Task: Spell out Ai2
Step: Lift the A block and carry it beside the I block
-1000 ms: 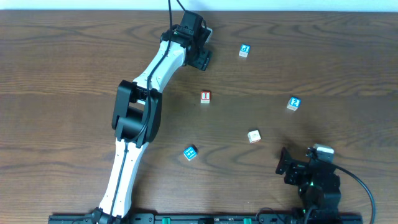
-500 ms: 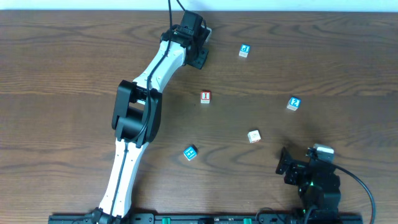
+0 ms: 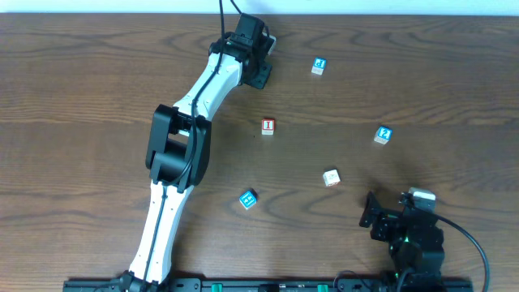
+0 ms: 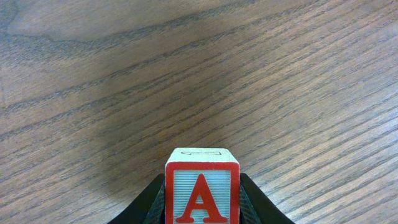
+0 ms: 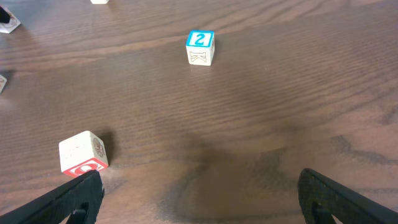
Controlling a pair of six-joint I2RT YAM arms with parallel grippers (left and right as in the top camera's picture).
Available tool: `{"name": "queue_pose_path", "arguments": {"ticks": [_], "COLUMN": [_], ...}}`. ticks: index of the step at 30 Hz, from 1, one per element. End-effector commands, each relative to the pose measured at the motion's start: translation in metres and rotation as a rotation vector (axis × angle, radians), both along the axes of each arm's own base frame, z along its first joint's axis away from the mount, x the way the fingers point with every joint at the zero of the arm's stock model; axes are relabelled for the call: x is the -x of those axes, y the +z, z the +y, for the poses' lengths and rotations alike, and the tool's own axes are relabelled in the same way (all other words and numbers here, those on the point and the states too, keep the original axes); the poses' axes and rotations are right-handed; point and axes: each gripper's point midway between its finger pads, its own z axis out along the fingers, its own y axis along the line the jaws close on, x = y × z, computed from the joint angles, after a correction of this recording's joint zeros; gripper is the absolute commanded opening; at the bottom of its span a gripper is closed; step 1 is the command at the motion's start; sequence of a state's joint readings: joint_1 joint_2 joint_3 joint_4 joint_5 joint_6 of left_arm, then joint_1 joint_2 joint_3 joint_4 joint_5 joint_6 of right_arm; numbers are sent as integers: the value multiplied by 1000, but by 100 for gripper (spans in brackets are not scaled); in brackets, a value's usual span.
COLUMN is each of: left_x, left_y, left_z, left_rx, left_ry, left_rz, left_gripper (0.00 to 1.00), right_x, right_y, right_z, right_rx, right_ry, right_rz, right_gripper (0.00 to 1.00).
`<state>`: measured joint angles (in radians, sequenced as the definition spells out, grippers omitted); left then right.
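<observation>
Red letter A faces the left wrist camera on the A block [image 4: 202,193]. The left gripper [image 3: 261,69] pinches it, one dark finger [image 4: 153,200] pressed to each side. The block sits low over the wooden table [image 4: 124,74], though contact cannot be told. The left arm reaches far out toward 12 o'clock of the table, its elbow bent near 9 o'clock. The right gripper [image 5: 199,177] is spread wide and holds nothing. It is at 5 o'clock, with its arm folded close to the base. The I block [image 3: 268,126] lies near the table's middle. The 2 block [image 3: 383,135] lies at 3 o'clock, well apart from both grippers.
</observation>
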<state>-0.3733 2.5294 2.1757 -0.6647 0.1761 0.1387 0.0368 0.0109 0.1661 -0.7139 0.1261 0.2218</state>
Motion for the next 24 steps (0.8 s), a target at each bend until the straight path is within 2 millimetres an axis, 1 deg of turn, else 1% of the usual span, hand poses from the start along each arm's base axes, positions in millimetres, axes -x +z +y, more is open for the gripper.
{"name": "queue_pose_path", "arguments": {"ticks": [1,4,7,8,11,13,15,17,19,21,24], "left_x": [-5,-7,-9,-9,-4,6,22,43,62,73,84], "left_y": [-1,10,30,36,55,63,67,67,73,86,116], "left_z": [7,12,17,19,25,30,33,37,38,34,33], "left_rx": [-25,-49,-61,-64,-68,-68,-82,-106,-126,-145,-211], "left_ry": [31,51,94,114,177,217,244,274,293,280,266], "left_rz": [-5,-9,-17,-17,2,42,99,174,229,227,156], "left_gripper": [30,27,25,22,8,6,6,6,6,6,6], "right_x": [0,0,0,0,0,0,0,0,0,0,0], "right_y": [-1,-1,-1,-1,-1,-1,-1,-1,-1,-1,-1], "right_z": [-1,-1,-1,-1,-1,-1,-1,-1,-1,-1,-1], "right_rx": [10,9,10,10,10,10,10,10,10,10,10], "right_ry": [4,4,4,4,4,4,4,4,4,4,4], "right_rz": [2,2,2,2,2,2,2,2,2,2,2], "right_gripper": [99,99,99,99,99,99,99,99,99,99,99]}}
